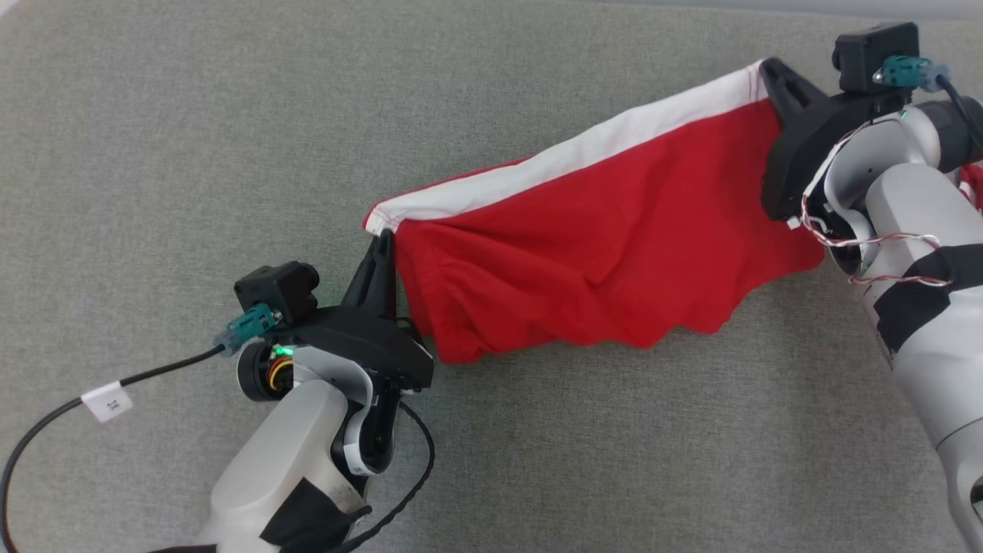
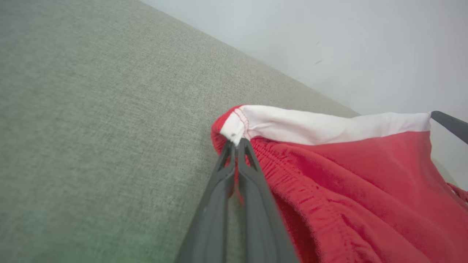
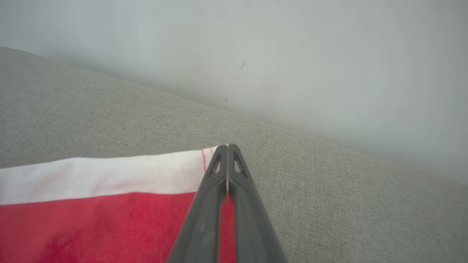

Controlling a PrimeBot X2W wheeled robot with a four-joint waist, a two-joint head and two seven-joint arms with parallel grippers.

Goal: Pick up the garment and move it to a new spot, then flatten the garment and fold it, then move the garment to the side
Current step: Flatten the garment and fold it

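The garment (image 1: 599,238) is red with a white band along its top edge, and it hangs stretched between my two grippers above the grey fabric surface. My left gripper (image 1: 382,240) is shut on the band's left corner, seen close in the left wrist view (image 2: 236,141). My right gripper (image 1: 768,67) is shut on the band's right corner, where the closed fingertips (image 3: 227,147) pinch the white edge (image 3: 109,175). The red cloth (image 2: 365,190) sags in loose folds below the band, its lower edge rumpled.
A grey woven surface (image 1: 230,115) spreads all around the garment. A pale wall (image 3: 292,54) rises behind its far edge. My left arm's black cable (image 1: 69,407) loops at the lower left.
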